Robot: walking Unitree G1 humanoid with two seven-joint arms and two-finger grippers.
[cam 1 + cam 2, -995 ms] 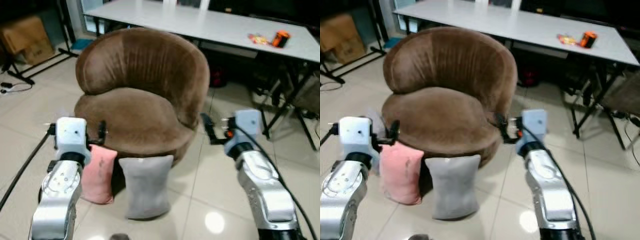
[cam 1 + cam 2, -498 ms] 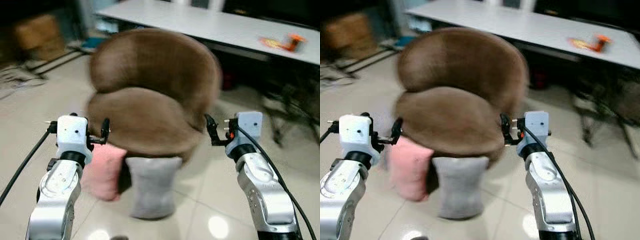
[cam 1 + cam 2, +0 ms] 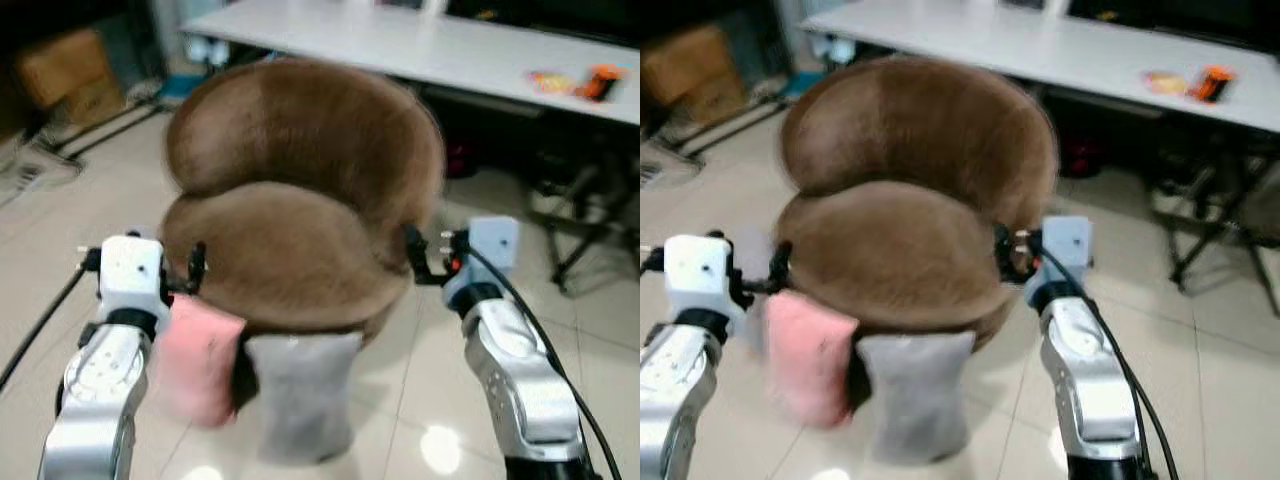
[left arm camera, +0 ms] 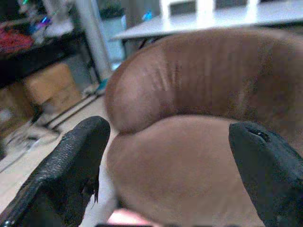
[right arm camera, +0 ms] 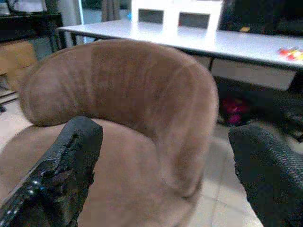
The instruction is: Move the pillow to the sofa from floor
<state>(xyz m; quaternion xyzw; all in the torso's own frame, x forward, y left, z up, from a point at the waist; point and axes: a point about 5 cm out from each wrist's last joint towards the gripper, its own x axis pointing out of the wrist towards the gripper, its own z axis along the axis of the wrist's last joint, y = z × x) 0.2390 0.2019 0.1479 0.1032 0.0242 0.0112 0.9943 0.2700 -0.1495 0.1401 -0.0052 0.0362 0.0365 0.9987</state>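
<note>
A round brown sofa chair (image 3: 300,200) stands on the tiled floor in front of me. Two pillows lean upright against its front base: a pink pillow (image 3: 195,360) on the left and a grey pillow (image 3: 300,395) beside it. My left gripper (image 3: 195,270) is held up at the seat's left edge, just above the pink pillow, open and empty. At the seat's right edge my right gripper (image 3: 415,258) is raised too, open with nothing in it. Both wrist views look between wide-apart black fingers (image 4: 71,161) (image 5: 71,161) at the sofa's seat and backrest.
A long white table (image 3: 420,45) runs behind the sofa, with small orange items (image 3: 590,82) on it. Black folding chair legs (image 3: 585,225) stand at the right. Cardboard boxes (image 3: 65,75) and a black stand are at the far left. Pale tile floor lies around the sofa.
The whole picture has shifted and blurred, so the camera has moved; the sofa looks a little nearer. Both grippers stay raised and open beside the seat.
</note>
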